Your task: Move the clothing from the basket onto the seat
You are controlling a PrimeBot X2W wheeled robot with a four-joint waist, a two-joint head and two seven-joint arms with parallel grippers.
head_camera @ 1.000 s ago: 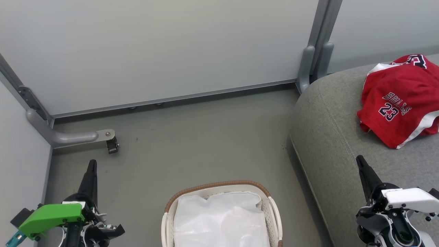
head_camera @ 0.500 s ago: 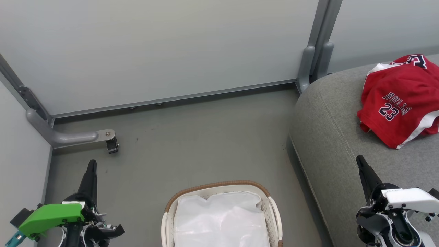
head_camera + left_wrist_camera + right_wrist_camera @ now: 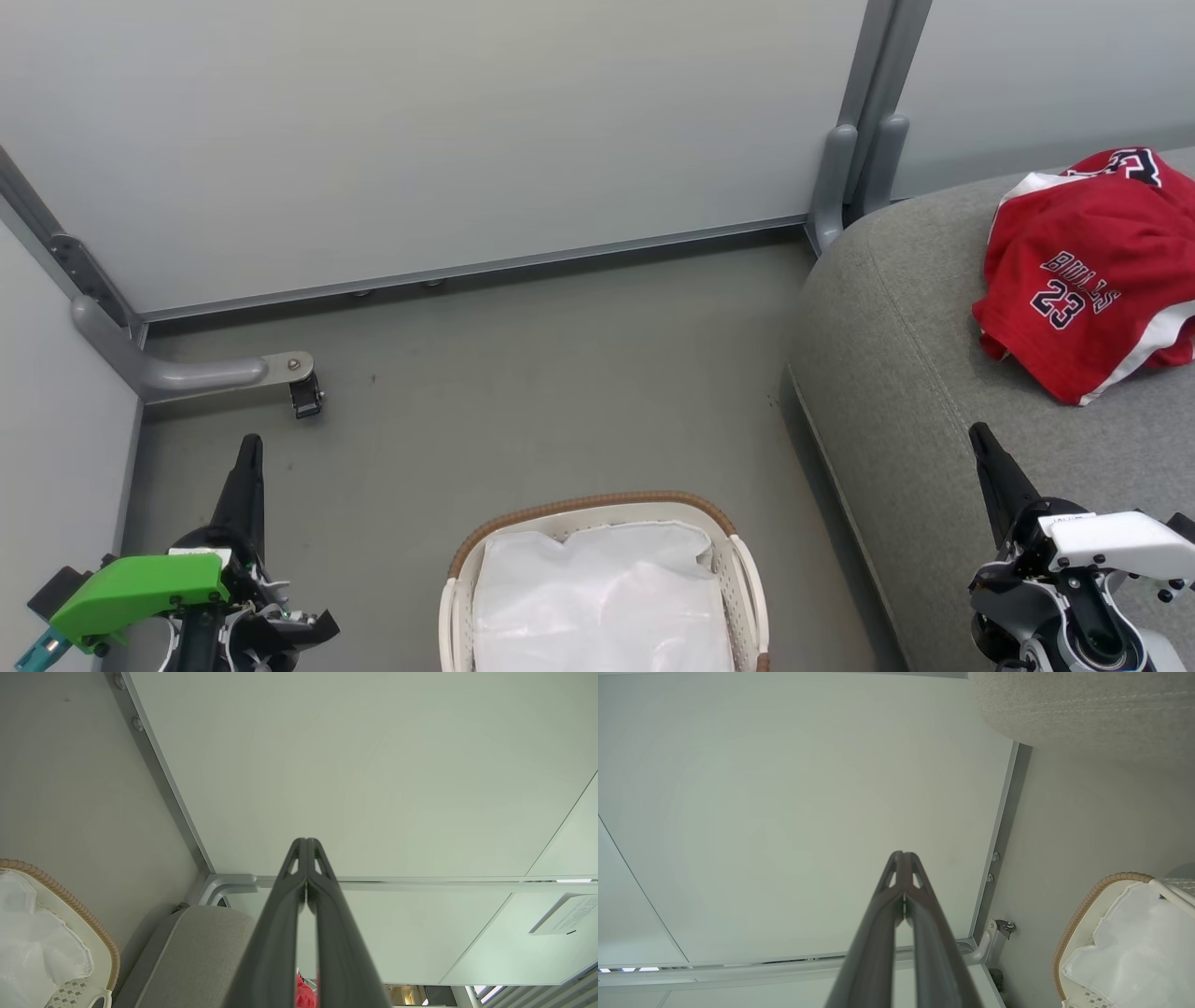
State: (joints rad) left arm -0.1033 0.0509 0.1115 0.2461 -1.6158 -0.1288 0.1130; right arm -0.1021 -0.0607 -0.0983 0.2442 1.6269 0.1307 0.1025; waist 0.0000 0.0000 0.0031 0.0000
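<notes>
The left pincer (image 3: 250, 446) is fully closed, the tips of its two dark fingers pressed together. It holds nothing and touches nothing, and it hangs over the grey floor (image 3: 523, 373) to the left of the basket (image 3: 583, 505), pointing toward the pale wall (image 3: 420, 140). The right pincer (image 3: 980, 437) is closed in the same way and empty, poised above the near part of the seat (image 3: 887, 373), well apart from the clothing (image 3: 1083, 271). The red clothing with its "BULLS 23" lettering lies crumpled on the far right part of the seat, and the right edge of the head view cuts it off, so its full extent cannot be told. The basket stands on the floor between the two pincers, near the seat, and the bottom edge cuts off its near half. A white sheet (image 3: 602, 597) covers its inside, and whether anything lies under it cannot be made out. In the left wrist view a small sliver of red shows behind the fingers, too little to identify surely.
</notes>
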